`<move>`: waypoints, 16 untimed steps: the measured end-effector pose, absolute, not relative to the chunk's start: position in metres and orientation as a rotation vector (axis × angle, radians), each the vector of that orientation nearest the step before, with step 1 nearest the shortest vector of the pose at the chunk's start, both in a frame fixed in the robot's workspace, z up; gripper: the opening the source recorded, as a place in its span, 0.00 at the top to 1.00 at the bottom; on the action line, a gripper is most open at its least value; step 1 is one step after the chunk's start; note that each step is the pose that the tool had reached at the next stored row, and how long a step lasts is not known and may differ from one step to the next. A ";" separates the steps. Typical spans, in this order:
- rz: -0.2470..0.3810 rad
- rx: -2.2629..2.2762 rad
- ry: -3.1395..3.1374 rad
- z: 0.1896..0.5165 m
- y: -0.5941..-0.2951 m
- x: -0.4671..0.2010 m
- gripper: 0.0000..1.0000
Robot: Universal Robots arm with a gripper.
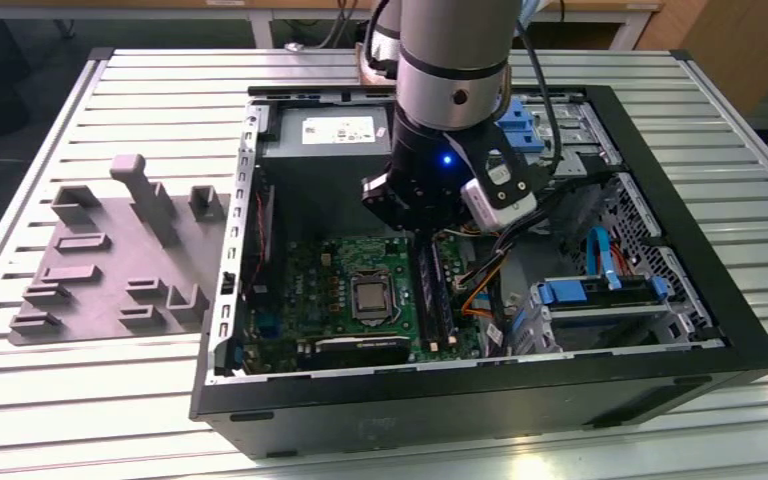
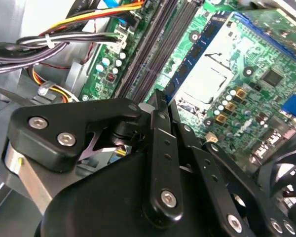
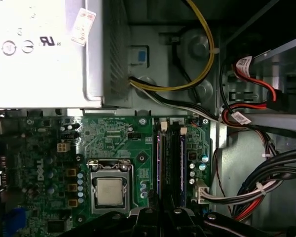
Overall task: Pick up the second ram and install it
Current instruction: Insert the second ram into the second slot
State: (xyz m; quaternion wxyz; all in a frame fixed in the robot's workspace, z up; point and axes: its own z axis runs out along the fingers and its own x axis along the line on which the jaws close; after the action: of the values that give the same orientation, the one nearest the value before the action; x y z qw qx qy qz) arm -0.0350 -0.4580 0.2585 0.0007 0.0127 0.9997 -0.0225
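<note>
Nearest in the exterior view is the black wall of the open computer case (image 1: pixel 491 405), which lies on the slatted metal bench (image 1: pixel 157 90). Behind this wall the green motherboard (image 1: pixel 317 275) lies flat in the case, with the silver processor (image 1: pixel 373 298) near its middle. At 3 o'clock of the processor, just beside it, the second ram (image 1: pixel 432 295) is held on its edge above the board. In the first wrist view its bluish edge (image 3: pixel 160 163) runs along the socket nearest the processor. The pincer (image 1: pixel 420 232) hangs at the 12 o'clock end of this stick, gripping it. In both wrist views the pincer (image 2: pixel 160 101) (image 3: pixel 162 215) is in line with the stick, and it is nearly closed. Further back, at 12 o'clock, is the grey power supply (image 1: pixel 324 135). At 9 o'clock of the case a grey fixture plate (image 1: pixel 117 250) rests on the bench.
</note>
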 end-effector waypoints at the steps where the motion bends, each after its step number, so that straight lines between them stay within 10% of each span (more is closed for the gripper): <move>1: -0.070 0.040 3.139 0.257 -0.458 -0.034 0.86; 16: -0.069 0.023 3.143 0.241 -0.458 -0.028 0.86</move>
State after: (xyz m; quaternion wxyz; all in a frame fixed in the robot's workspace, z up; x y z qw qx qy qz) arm -0.0278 -0.4579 0.2412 -0.0010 0.0074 0.9997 -0.0220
